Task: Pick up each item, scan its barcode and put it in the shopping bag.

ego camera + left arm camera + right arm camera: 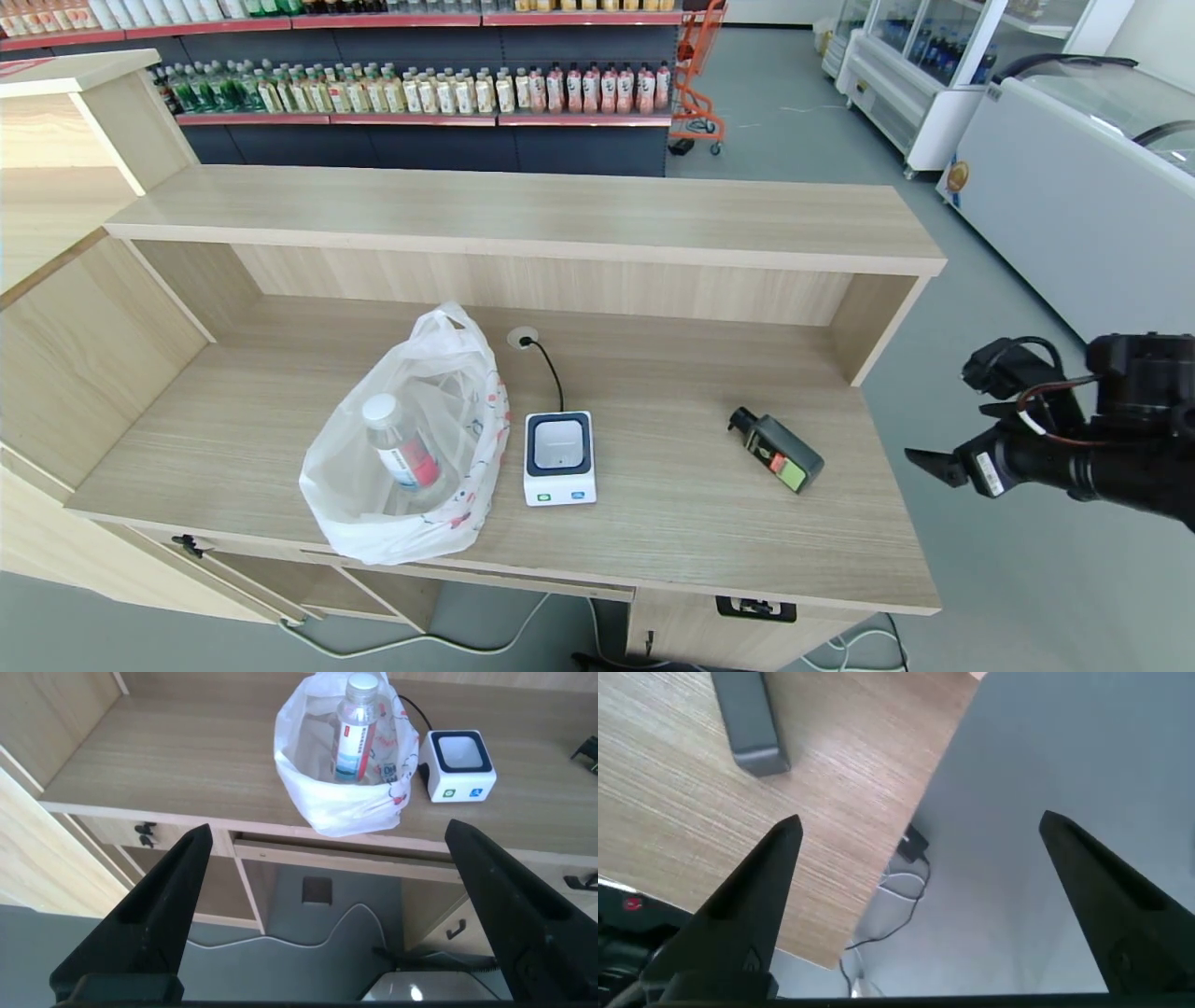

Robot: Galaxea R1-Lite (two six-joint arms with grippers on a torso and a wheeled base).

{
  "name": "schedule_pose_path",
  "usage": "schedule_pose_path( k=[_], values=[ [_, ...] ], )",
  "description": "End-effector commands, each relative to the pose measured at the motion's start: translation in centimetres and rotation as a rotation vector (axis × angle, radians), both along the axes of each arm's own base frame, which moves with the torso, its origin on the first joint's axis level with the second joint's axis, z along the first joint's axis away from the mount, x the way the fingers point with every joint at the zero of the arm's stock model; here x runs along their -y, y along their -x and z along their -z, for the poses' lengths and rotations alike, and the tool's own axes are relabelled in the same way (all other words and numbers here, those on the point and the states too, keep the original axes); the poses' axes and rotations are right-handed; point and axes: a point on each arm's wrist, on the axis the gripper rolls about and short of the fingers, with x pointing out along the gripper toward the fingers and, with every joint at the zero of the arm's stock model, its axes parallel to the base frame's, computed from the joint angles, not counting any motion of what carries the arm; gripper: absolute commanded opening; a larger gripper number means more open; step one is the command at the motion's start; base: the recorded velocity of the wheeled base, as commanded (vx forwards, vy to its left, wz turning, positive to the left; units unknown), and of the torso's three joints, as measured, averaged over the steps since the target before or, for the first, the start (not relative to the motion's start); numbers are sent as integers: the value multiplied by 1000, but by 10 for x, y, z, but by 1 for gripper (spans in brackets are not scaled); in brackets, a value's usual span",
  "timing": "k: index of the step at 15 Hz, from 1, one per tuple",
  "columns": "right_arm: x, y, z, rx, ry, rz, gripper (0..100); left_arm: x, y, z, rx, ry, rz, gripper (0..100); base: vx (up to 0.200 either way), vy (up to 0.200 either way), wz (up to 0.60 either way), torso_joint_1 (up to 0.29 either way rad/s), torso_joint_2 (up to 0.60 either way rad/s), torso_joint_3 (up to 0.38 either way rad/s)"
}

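A white plastic shopping bag (467, 485) stands open on the wooden counter (672, 513), left of centre, with a clear water bottle (401, 448) inside it. The white barcode scanner (558, 455) sits just right of the bag. Farther right, a dark grey bottle (777, 451) with a green and red label lies flat. My right gripper (934, 464) hangs open beyond the counter's right end, over the floor, with the dark bottle (747, 719) off to its side. My left gripper (329, 829) is open and empty, above and in front of the counter's front edge, facing the bag (327, 803) and scanner (458, 761).
A raised ledge (523, 215) runs along the counter's back, with side walls at both ends. The scanner's black cable (551, 369) leads to a hole in the countertop. Chest freezers (1074, 187) stand on the right; drink shelves (420, 93) line the back wall.
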Motion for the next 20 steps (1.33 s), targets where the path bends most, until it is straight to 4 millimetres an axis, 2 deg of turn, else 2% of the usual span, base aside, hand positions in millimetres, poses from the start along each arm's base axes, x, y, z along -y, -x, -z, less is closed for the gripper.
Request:
schedule_pose_path(
  k=[1, 3, 6, 11, 20],
  values=[
    [-42, -41, 37, -106, -114, -65, 100, 0, 0, 0, -1, 0, 0, 100, 0, 0, 0, 0, 0, 0],
    [-61, -60, 49, -129, -167, -77, 100, 0, 0, 0, -1, 0, 0, 100, 0, 0, 0, 0, 0, 0],
    [-71, -74, 69, -169, -165, -95, 100, 0, 0, 0, -1, 0, 0, 100, 0, 0, 0, 0, 0, 0],
    [-85, -97, 81, -172, -231, -80, 100, 0, 0, 0, -2, 0, 0, 100, 0, 0, 0, 0, 0, 0],
    [-103, -119, 104, -194, -270, -84, 100, 0, 0, 0, -1, 0, 0, 100, 0, 0, 0, 0, 0, 0]
  ],
)
